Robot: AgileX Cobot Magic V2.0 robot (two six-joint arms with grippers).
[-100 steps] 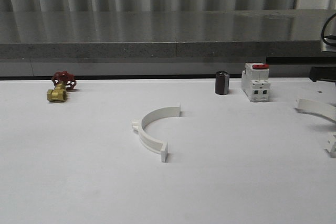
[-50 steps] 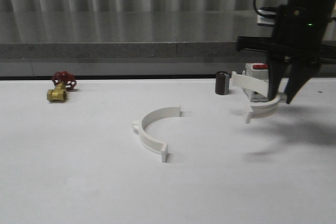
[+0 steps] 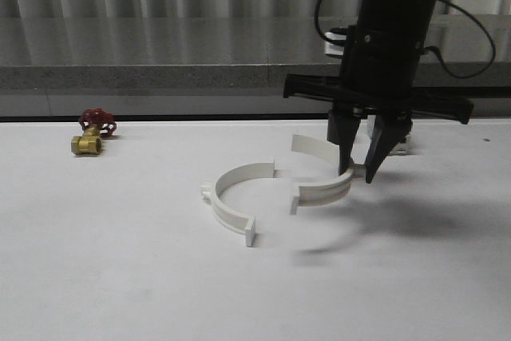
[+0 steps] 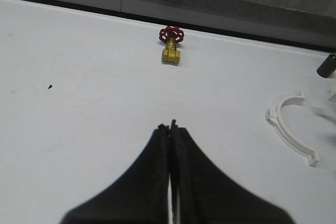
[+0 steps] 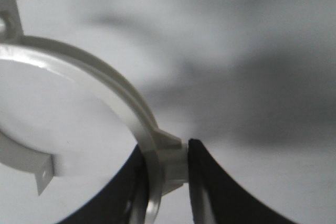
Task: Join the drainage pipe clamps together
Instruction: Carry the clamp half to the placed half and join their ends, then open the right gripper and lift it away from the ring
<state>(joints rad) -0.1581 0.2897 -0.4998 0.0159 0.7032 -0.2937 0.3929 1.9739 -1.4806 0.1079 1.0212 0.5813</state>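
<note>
— Right gripper?
— Clamped on one clamp half at its side lug, held above the table, right of frame centre.
— Other clamp half?
— Lying flat at frame centre, just left of the held one, apart from it.
— Left gripper?
— Fingers pressed together, holding nothing, over bare table.

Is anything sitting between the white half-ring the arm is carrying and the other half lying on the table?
Nothing visible does. The right gripper holds one clamp half above the table, and the strip between it and the resting clamp half is bare. The brass valve sits well off to the left.
</note>
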